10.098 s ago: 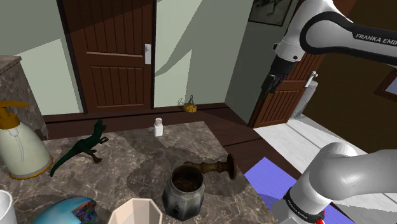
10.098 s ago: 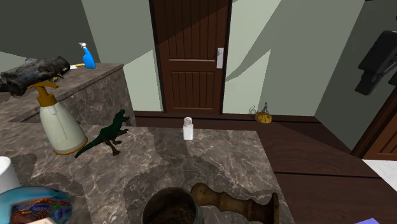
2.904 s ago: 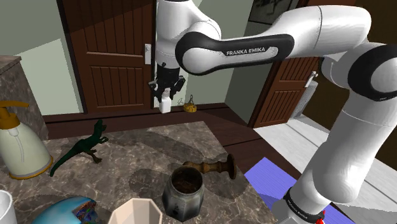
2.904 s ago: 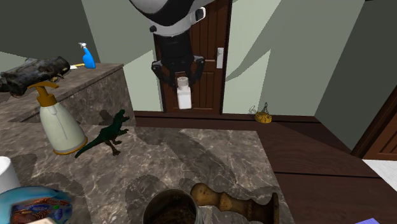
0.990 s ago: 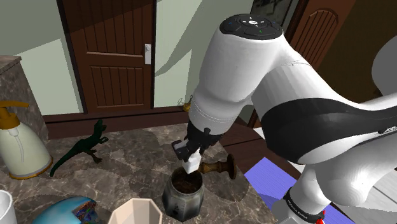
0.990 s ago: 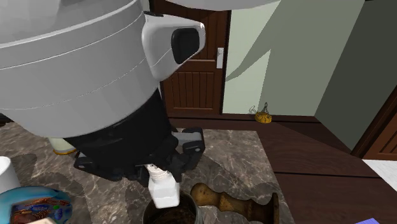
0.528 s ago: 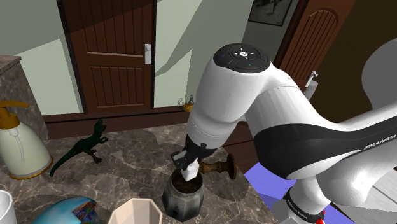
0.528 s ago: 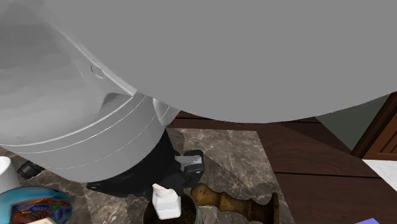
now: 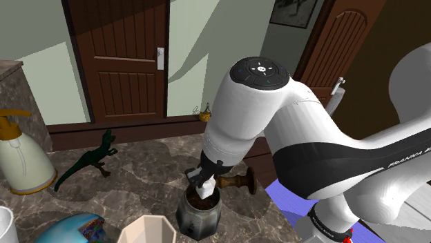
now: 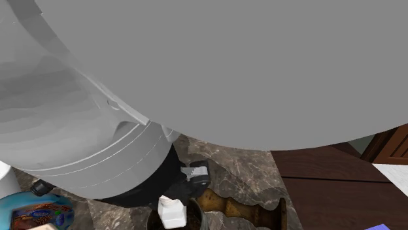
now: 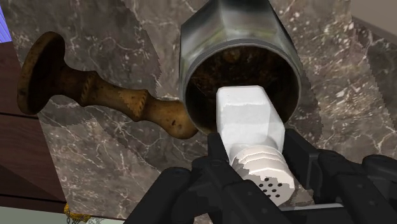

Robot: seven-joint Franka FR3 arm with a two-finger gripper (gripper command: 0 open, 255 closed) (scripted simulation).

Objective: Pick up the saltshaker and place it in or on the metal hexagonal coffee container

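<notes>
Black 2-finger claw (image 11: 254, 145) is clamped on the small white saltshaker (image 11: 248, 118), gripping nr its ribbed cap. Shaker's base points down into the open mouth of the dull grey metal hexagonal coffee container (image 11: 235, 25), dark grounds inside. Can't tell if the base touches them. Container stands on the dark marble desk (image 9: 138, 183). 1 turned brown wooden piece (image 11: 95, 95) lies on its side against the container. Green toy dinosaur (image 9: 86, 162) is well apart.
</notes>
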